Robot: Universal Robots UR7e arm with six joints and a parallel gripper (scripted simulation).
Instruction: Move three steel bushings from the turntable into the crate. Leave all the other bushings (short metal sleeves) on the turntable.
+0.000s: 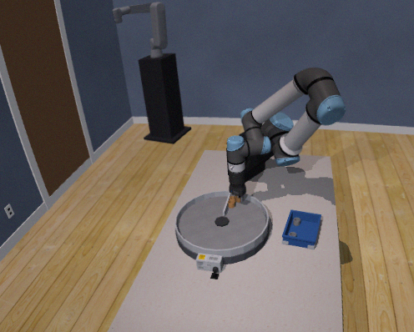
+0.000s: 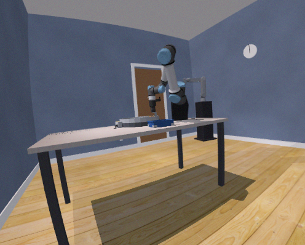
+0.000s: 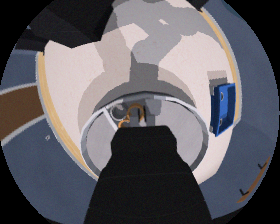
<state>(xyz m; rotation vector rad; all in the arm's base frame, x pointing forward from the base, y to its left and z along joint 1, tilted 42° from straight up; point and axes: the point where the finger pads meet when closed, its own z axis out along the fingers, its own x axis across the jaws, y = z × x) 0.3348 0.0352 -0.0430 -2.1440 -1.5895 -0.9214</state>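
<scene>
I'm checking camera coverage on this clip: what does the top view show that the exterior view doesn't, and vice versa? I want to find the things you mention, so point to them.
Only the top view: two grey bushings [image 1: 296,221] [image 3: 221,96] inside the crate, orange bushings [image 1: 231,203] [image 3: 136,106] on the turntable, and the turntable's dark centre disc [image 1: 221,221].

Only the exterior view: the table legs [image 2: 221,154], the wall clock [image 2: 249,51] and the ceiling [image 2: 123,9].

Both: the turntable [image 1: 246,233] [image 2: 132,121] [image 3: 180,125], the blue crate [image 1: 299,242] [image 2: 163,123] [image 3: 216,112] and the brown door [image 1: 46,104] [image 2: 142,92] [image 3: 17,107].
</scene>
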